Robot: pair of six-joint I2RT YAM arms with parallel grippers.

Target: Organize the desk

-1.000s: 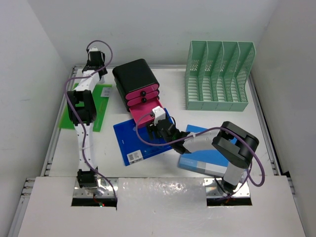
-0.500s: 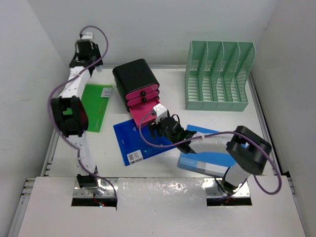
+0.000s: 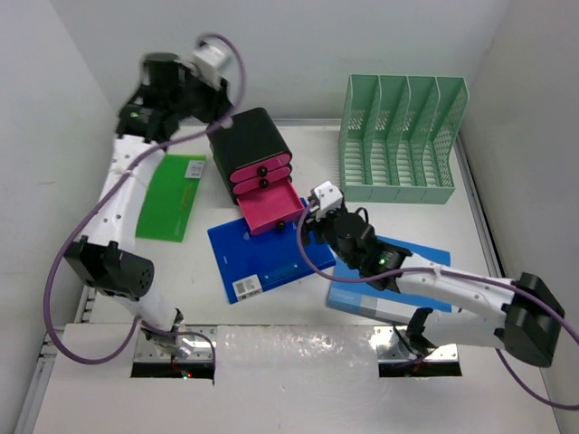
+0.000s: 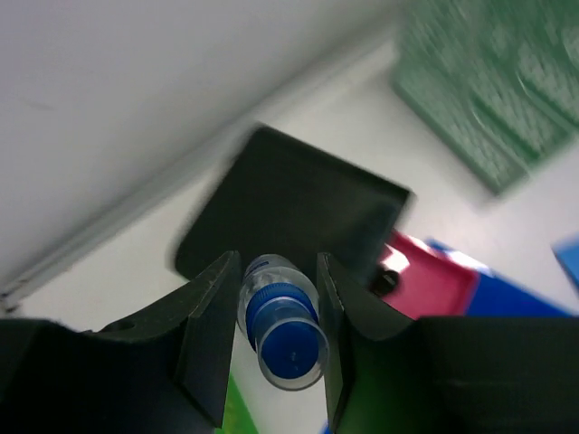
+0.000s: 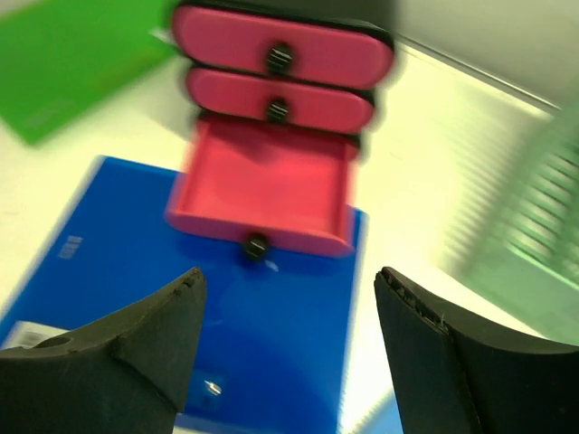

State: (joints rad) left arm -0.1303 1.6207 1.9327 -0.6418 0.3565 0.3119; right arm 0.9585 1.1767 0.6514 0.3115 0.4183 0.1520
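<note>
Currently left tool [image 4: 276, 271] clamps a blue-capped bottle [image 4: 282, 330] above the drawer box [image 4: 298, 203]; right tool [image 5: 289, 276] gapes wide, empty, in front of the open pink drawer [image 5: 267, 194]. The worktop [image 3: 434, 226] lies beneath both. Risk: bottle slips from the grip, missing the drawer.

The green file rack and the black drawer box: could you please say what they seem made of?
Green file rack: probably moulded plastic, matte, judging by its uniform colour and slotted walls. Black drawer box: likely plastic too, smooth with rounded corners; its pink drawers look the same, with small dark knobs.
</note>
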